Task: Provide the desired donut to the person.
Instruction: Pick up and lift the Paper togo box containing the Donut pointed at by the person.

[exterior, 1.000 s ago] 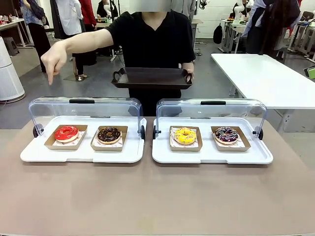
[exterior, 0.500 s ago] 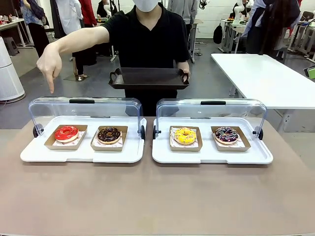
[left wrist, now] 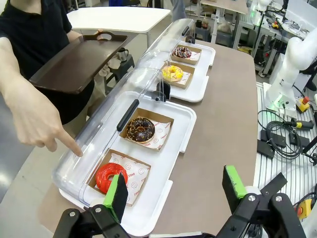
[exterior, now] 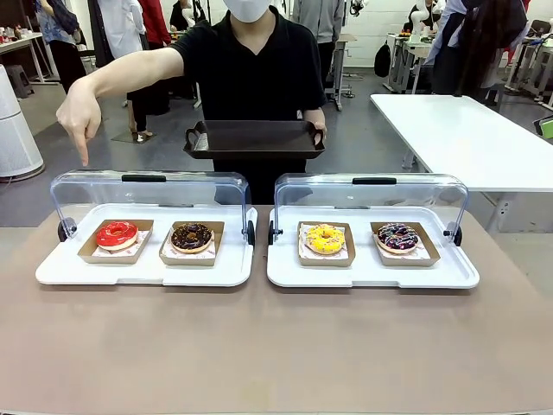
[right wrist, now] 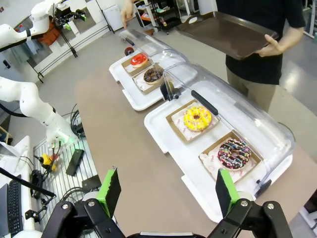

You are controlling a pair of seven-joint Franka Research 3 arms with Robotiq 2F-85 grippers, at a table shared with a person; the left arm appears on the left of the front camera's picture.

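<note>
The person (exterior: 259,69) in a black shirt stands at the far side, holding a dark brown tray (exterior: 256,138) in one hand. Their other hand (exterior: 78,117) points down over the clear lid above the red-glazed donut (exterior: 117,233), which lies in a cardboard tray at the far left. Beside it sits a chocolate donut (exterior: 192,236). The right case holds a yellow donut (exterior: 325,238) and a dark sprinkled donut (exterior: 397,237). My left gripper (left wrist: 173,191) hangs open off the table's left side, away from the red donut (left wrist: 110,177). My right gripper (right wrist: 166,192) is open too, high over the table's near side.
Two white display cases (exterior: 147,268) (exterior: 371,272) with raised clear lids (exterior: 149,194) stand side by side on the brown table. A white table (exterior: 467,138) stands at the back right. Cables and an arm base (left wrist: 287,74) lie off the table's edge.
The person's pointing hand has moved slightly left and down toward the lid over the red donut. The brown tray has shifted a little left. Both grippers are unchanged.
</note>
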